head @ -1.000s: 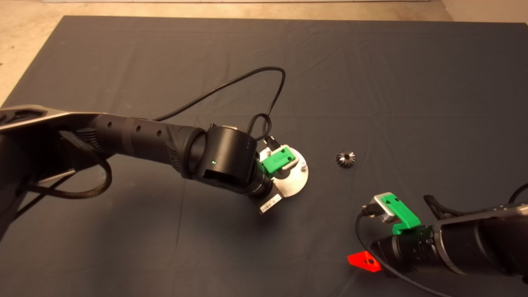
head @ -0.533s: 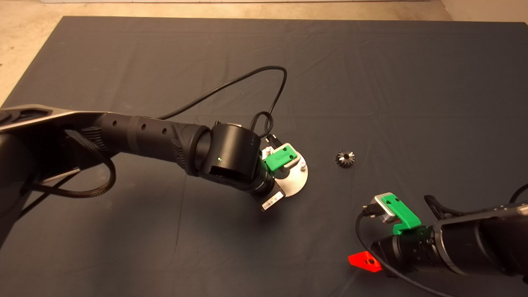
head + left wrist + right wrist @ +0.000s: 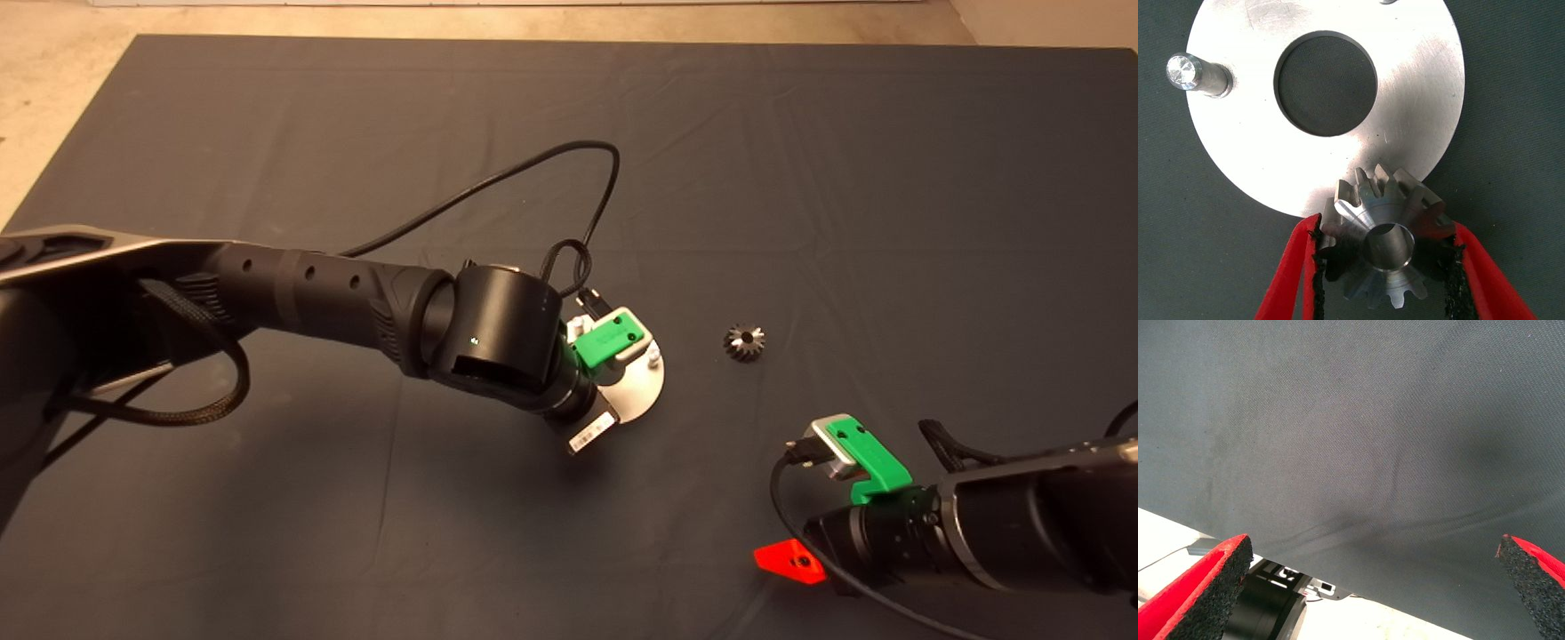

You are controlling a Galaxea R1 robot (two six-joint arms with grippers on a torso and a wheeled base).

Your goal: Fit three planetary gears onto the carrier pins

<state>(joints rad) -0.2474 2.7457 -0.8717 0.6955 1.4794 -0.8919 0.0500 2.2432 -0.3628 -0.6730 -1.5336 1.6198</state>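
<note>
My left gripper (image 3: 1386, 230) is shut on a silvery planetary gear (image 3: 1386, 220), one red finger on each side of its teeth. The gear hangs over the near rim of the flat silver carrier disc (image 3: 1418, 100), which has a large central hole. One carrier pin (image 3: 1195, 72) stands upright on the disc, and the tip of another pin (image 3: 1388, 1) shows at the picture's edge. In the head view the left arm covers most of the disc (image 3: 645, 398). A darker gear (image 3: 744, 342) lies on the mat to its right. My right gripper (image 3: 1371, 587) waits open at the lower right.
The left wrist's black cable (image 3: 569, 191) loops above the mat behind the disc. Bare floor (image 3: 53, 107) shows past the far left edge of the dark mat (image 3: 800, 178). A red finger (image 3: 787, 562) of the right gripper sticks out near the front edge.
The left arm has crept a little to the right over the disc with the gear. The right gripper has hardly moved.
</note>
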